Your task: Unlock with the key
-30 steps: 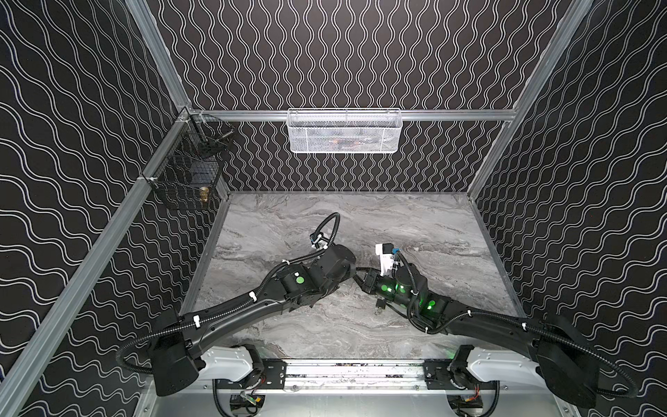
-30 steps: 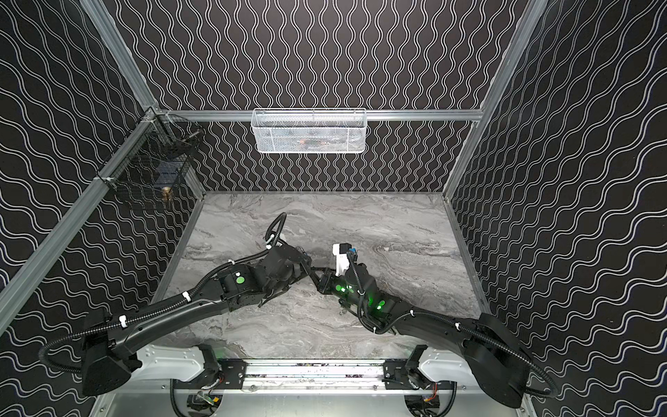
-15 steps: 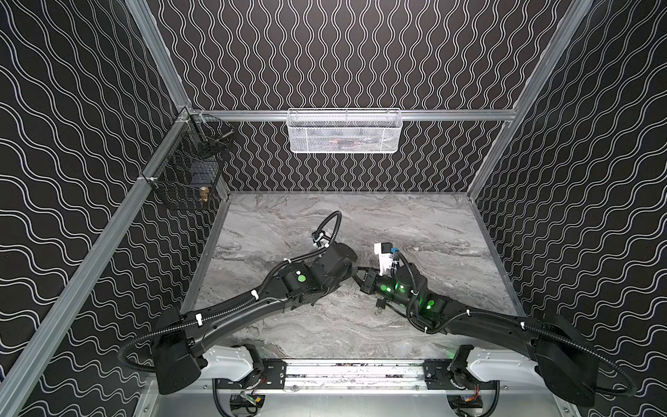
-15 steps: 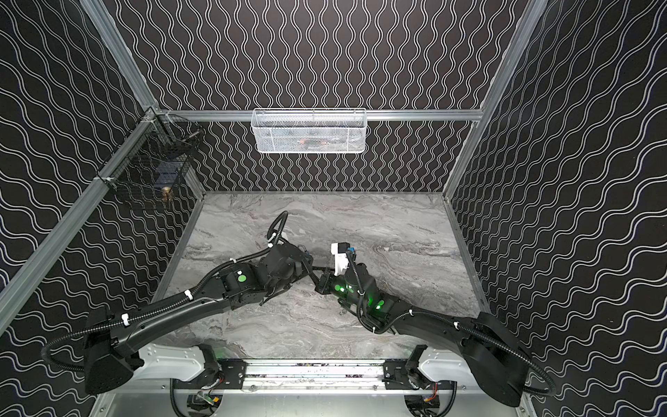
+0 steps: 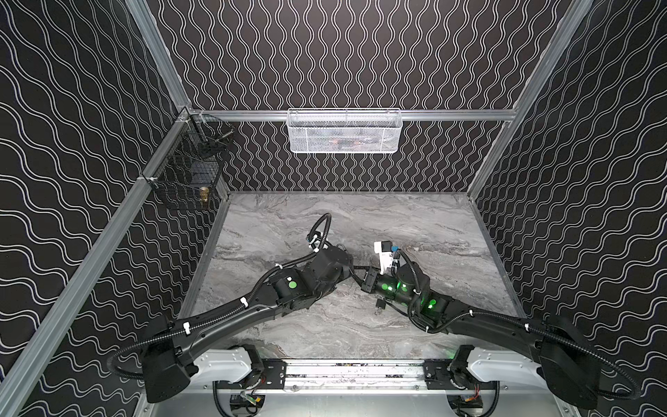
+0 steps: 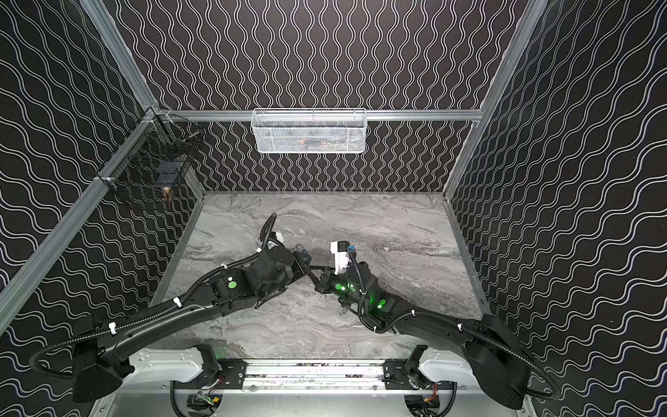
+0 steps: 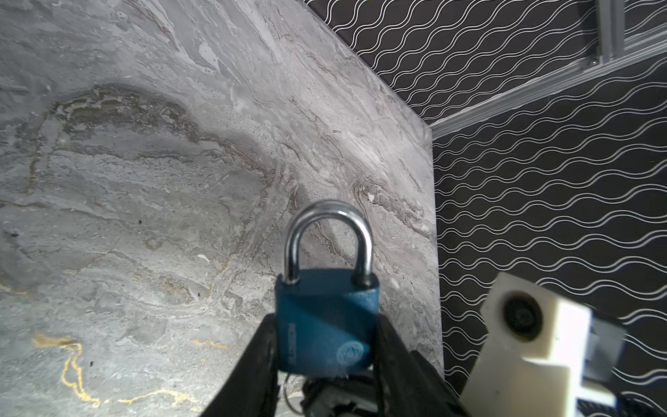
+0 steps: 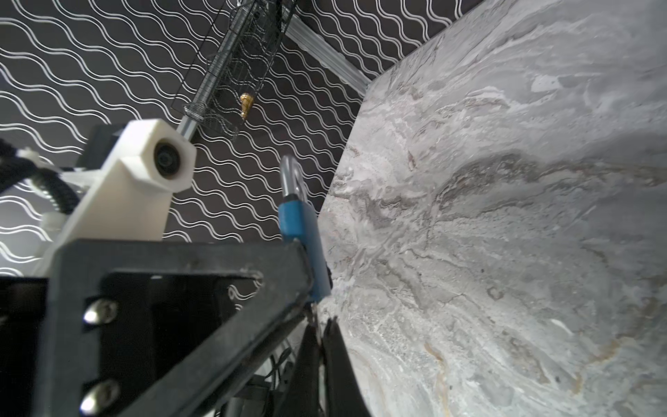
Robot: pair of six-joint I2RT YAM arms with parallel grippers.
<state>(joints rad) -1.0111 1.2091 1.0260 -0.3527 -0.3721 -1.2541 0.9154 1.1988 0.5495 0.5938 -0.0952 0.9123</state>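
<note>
Two arms meet at the centre of the marble table (image 5: 433, 231) in both top views, the left arm (image 5: 231, 314) entering from 7 o'clock and the right arm (image 5: 487, 325) from 4 o'clock. The left gripper (image 7: 325, 335) is clamped on the body of a blue padlock (image 7: 326, 307), one finger on each narrow side, holding it at the table's centre. The shackle (image 7: 326, 216) has both legs seated in the body. The right gripper (image 8: 322, 326) sits at the padlock's 5 o'clock, just off its base, fingers pressed together. A sliver of metal (image 8: 313, 307) runs from those fingertips to the padlock's underside; whether it is the key, and whether it is gripped, cannot be confirmed. A thin wire ring (image 7: 287, 391) shows beside the base. A black wire basket (image 5: 187, 173) hangs at 10 o'clock, a white mesh basket (image 5: 344, 131) at 12 o'clock.
</note>
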